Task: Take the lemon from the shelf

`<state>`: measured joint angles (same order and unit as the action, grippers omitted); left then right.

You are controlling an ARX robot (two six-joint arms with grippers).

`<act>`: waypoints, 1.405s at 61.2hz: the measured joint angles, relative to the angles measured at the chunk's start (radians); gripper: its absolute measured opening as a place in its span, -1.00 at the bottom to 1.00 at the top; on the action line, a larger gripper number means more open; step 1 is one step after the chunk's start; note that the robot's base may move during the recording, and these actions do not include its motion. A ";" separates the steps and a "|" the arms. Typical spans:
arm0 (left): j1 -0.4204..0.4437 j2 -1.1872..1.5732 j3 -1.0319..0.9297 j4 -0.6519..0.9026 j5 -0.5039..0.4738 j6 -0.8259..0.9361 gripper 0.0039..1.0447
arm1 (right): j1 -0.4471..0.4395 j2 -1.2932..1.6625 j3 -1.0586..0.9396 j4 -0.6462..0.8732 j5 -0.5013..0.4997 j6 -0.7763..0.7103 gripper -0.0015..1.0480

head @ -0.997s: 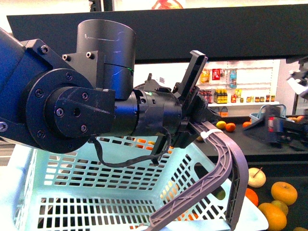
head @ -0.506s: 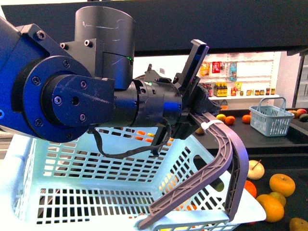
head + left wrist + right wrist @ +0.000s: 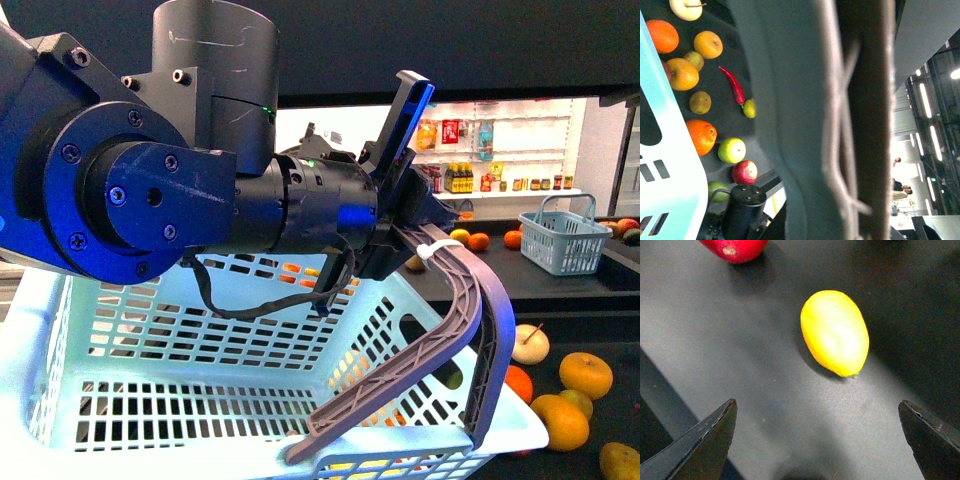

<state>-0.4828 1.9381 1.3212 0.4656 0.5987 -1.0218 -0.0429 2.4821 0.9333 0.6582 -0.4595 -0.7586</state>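
Okay, big to small. The shelf (image 3: 470, 45) fills the front view: black tiers, with loose oranges (image 3: 585, 375) and other fruit on the lower one at right. The pale blue basket (image 3: 130, 400) hangs in front of it, carried by my left arm. The left gripper (image 3: 408, 245) is clamped on the grey basket handle (image 3: 478, 310), and the left wrist view shows that handle right up against the camera. The right arm is out of the front view. In the right wrist view, the right gripper (image 3: 817, 440) is spread wide with nothing in it, over bare black tier. The lemon (image 3: 835, 332) lies on that tier on its side, ahead of the gap between the fingers and not yet between them. A red fruit (image 3: 735, 247) sits apart beyond it. I read this as the approach step, grasp not begun. Next I need to advance and lower until the fingers straddle the lemon across its narrow width, then close gently, since it may roll.
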 joint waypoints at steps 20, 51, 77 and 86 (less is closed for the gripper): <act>0.000 0.000 0.000 0.000 0.001 0.000 -0.89 | 0.066 0.143 0.210 -0.023 0.073 -0.051 0.86; 0.000 0.000 0.000 0.000 0.001 0.000 -0.89 | 0.093 0.238 0.350 -0.071 0.111 -0.022 0.86; 0.000 0.000 0.000 0.000 0.000 0.000 -0.89 | 0.088 0.245 0.352 -0.109 0.150 -0.005 0.17; 0.000 0.000 0.000 0.000 0.001 0.000 -0.89 | 0.075 0.235 0.342 -0.104 0.163 0.016 0.00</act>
<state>-0.4828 1.9381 1.3212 0.4656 0.5999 -1.0222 0.0319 2.7167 1.2755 0.5545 -0.2962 -0.7422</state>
